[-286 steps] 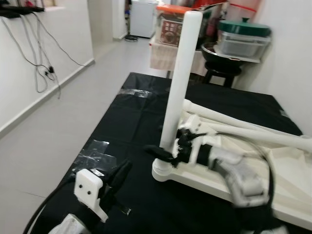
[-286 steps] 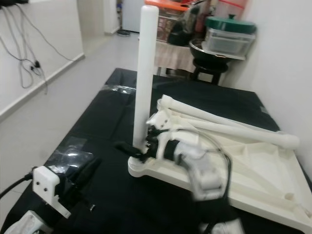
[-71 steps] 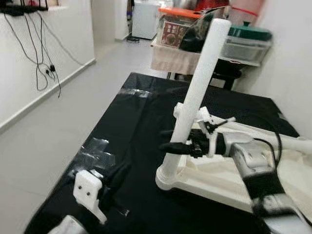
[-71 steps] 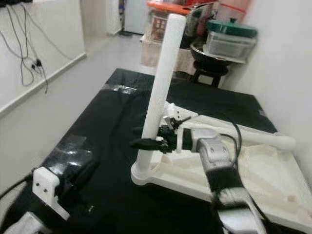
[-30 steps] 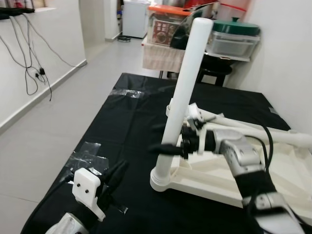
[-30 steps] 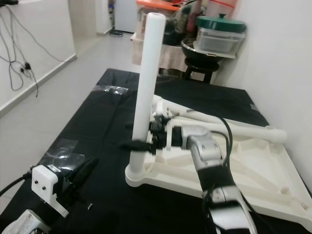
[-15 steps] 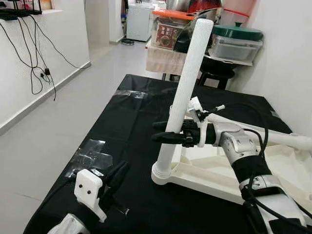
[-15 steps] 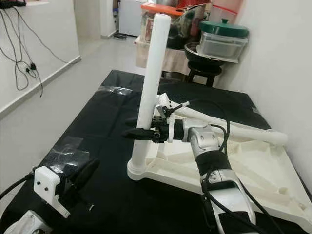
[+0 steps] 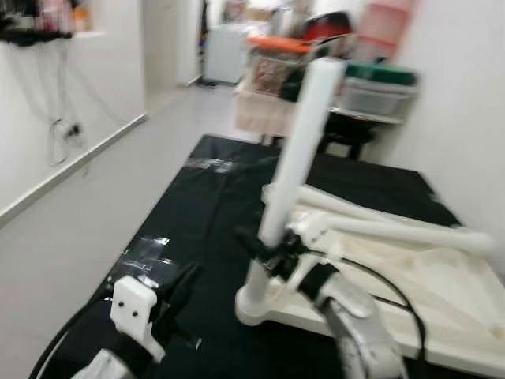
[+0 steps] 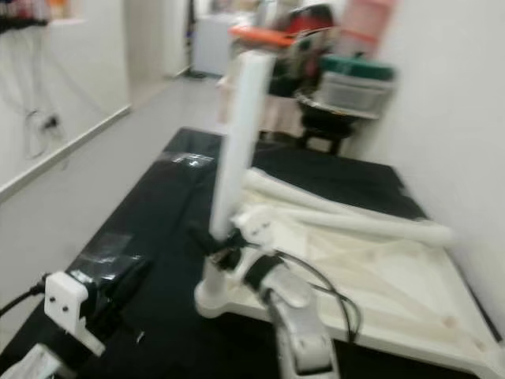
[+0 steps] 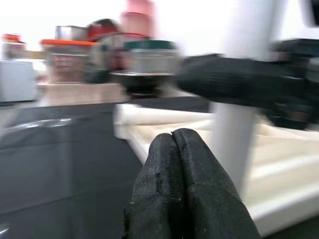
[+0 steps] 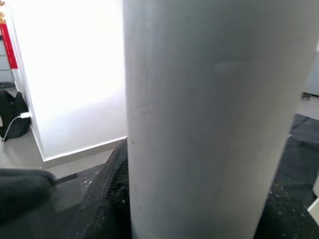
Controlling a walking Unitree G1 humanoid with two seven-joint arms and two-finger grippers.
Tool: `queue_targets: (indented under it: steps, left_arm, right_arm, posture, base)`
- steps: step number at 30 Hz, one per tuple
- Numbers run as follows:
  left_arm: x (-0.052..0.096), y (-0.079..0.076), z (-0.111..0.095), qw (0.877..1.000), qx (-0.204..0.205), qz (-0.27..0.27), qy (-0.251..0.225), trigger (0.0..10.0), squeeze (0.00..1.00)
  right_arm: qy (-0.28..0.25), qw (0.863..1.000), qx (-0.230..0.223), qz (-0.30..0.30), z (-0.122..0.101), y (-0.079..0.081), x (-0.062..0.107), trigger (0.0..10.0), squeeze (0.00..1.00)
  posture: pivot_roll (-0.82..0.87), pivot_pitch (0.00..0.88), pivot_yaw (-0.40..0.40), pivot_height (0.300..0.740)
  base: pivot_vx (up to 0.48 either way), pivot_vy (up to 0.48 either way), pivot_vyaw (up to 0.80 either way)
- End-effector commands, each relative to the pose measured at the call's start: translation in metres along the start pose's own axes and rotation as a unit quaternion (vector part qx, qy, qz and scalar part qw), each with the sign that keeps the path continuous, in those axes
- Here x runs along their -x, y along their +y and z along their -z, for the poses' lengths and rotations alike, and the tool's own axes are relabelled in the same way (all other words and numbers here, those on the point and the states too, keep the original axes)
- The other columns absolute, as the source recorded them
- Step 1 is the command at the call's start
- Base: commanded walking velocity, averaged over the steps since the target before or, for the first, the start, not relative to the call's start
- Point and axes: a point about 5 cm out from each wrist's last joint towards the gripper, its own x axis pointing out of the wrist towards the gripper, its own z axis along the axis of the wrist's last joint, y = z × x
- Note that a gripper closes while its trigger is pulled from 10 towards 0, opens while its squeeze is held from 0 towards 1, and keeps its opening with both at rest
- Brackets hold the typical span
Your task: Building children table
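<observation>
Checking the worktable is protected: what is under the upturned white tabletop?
A black sheet lies under the tabletop, spread over the worktable. Whatever sits directly beneath the tabletop is covered.

both eye views are smeared with motion. the white leg (image 9: 296,158) hides the right tool's (image 9: 264,251) fingertips, and its top is cut off in the right wrist view. the shelf clutter (image 9: 316,55) is unreadable.

Green-lidded container (image 9: 377,87) beyond a black sheet (image 9: 209,207).
</observation>
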Motion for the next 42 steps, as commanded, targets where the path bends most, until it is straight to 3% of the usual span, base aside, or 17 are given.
queue_targets:
  steps: [1, 4, 5, 7, 8, 9, 11, 16, 17, 18, 19, 23, 29, 30, 32, 33, 42]
  left_arm:
    - [0.000, -0.001, 0.004, 1.000, 0.010, 0.006, 0.007, 10.0, 0.00]
    - [0.000, -0.001, 0.005, 1.000, 0.008, 0.000, 0.006, 10.0, 0.00]
    - [-0.001, -0.001, 0.004, 1.000, 0.007, -0.004, 0.005, 10.0, 0.00]
    - [-0.001, -0.001, 0.004, 1.000, 0.007, -0.005, 0.004, 10.0, 0.00]
    - [-0.002, -0.001, 0.004, 1.000, 0.007, -0.006, 0.003, 10.0, 0.00]
    - [-0.002, -0.001, 0.004, 1.000, 0.007, -0.005, 0.002, 10.0, 0.00]
    - [-0.002, -0.001, 0.004, 1.000, 0.007, -0.005, 0.002, 10.0, 0.00]
    - [-0.003, -0.002, 0.005, 1.000, 0.008, 0.001, 0.003, 10.0, 0.00]
    - [-0.004, -0.002, 0.005, 1.000, 0.008, 0.001, 0.003, 10.0, 0.00]
    - [-0.004, -0.002, 0.005, 1.000, 0.008, 0.001, 0.003, 10.0, 0.00]
    - [-0.004, -0.003, 0.006, 1.000, 0.008, 0.000, 0.002, 10.0, 0.00]
    - [-0.005, -0.003, 0.006, 1.000, 0.007, -0.004, 0.000, 10.0, 0.00]
    - [-0.005, -0.004, 0.006, 1.000, 0.005, -0.005, 0.000, 10.0, 0.00]
    - [-0.005, -0.004, 0.006, 1.000, 0.005, -0.005, 0.000, 10.0, 0.00]
    - [-0.005, -0.004, 0.006, 1.000, 0.005, -0.005, 0.000, 10.0, 0.00]
    - [-0.005, -0.005, 0.006, 1.000, 0.005, -0.004, 0.000, 10.0, 0.00]
    - [-0.005, -0.005, 0.005, 1.000, 0.005, -0.004, 0.000, 10.0, 0.00]
  right_arm:
    - [0.088, 0.994, -0.066, 0.023, 0.037, -0.017, 0.008, 0.0, 0.00]
    - [0.095, 0.993, -0.072, 0.007, 0.040, -0.014, 0.007, 0.0, 0.00]
    - [0.091, 0.993, -0.072, 0.014, 0.038, -0.016, 0.007, 10.0, 0.00]
    - [0.086, 0.992, -0.091, 0.023, 0.035, -0.016, 0.010, 10.0, 0.00]
    - [0.081, 0.991, -0.105, 0.016, 0.031, -0.016, 0.011, 10.0, 0.39]
    - [0.076, 0.990, -0.115, 0.006, 0.025, -0.014, 0.013, 10.0, 1.00]
    - [0.074, 0.990, -0.119, -0.004, 0.021, -0.012, 0.014, 10.0, 1.00]
    - [0.072, 0.991, -0.026, -0.106, -0.002, -0.040, 0.012, 10.0, 1.00]
    - [0.077, 0.986, -0.005, -0.151, -0.011, -0.052, 0.013, 10.0, 0.49]
    - [0.077, 0.986, -0.005, -0.151, -0.011, -0.052, 0.013, 10.0, 0.49]
    - [0.078, 0.979, 0.012, -0.187, -0.020, -0.063, 0.012, 10.0, 0.00]
    - [0.085, 0.956, 0.013, -0.279, -0.041, -0.081, 0.007, 10.0, 0.00]
    - [0.094, 0.948, -0.006, -0.305, -0.047, -0.091, -0.009, 10.0, 0.00]
    - [0.095, 0.947, -0.014, -0.308, -0.047, -0.094, -0.013, 4.9, 0.00]
    - [0.095, 0.947, -0.014, -0.308, -0.047, -0.094, -0.013, 4.9, 0.00]
    - [0.095, 0.944, -0.019, -0.314, -0.047, -0.097, -0.016, 0.0, 0.00]
    - [0.093, 0.942, -0.040, -0.321, -0.039, -0.106, -0.006, 0.0, 0.00]
  posture:
    - [-0.02, 0.000, -0.130, 0.740]
    - [-0.02, 0.000, -0.128, 0.740]
    - [-0.02, 0.000, -0.128, 0.740]
    - [-0.02, 0.000, -0.129, 0.740]
    - [-0.02, 0.000, -0.130, 0.740]
    - [-0.02, 0.000, -0.128, 0.740]
    - [-0.02, 0.000, -0.128, 0.740]
    - [-0.01, 0.000, -0.131, 0.740]
    - [0.00, 0.000, -0.139, 0.740]
    - [0.00, 0.000, -0.139, 0.740]
    - [0.00, 0.000, -0.141, 0.740]
    - [0.01, 0.000, -0.148, 0.740]
    - [0.03, 0.000, -0.152, 0.740]
    - [0.03, 0.000, -0.152, 0.740]
    - [0.03, 0.000, -0.152, 0.740]
    - [0.04, 0.000, -0.154, 0.740]
    - [0.03, 0.000, -0.148, 0.740]
  base:
    - [0.000, 0.000, 0.00]
    - [0.000, 0.000, 0.00]
    - [0.000, 0.000, 0.00]
    - [0.000, 0.000, 0.00]
    - [0.000, 0.000, 0.00]
    - [0.000, 0.000, 0.00]
    - [0.000, 0.000, 0.00]
    - [0.000, 0.000, 0.00]
    - [0.000, 0.000, 0.00]
    - [0.000, 0.000, 0.00]
    - [0.000, 0.000, 0.00]
    - [0.000, 0.000, 0.00]
    - [0.000, 0.000, 0.00]
    - [0.000, 0.000, 0.00]
    - [0.000, 0.000, 0.00]
    - [0.000, 0.000, 0.00]
    - [0.000, 0.000, 0.00]
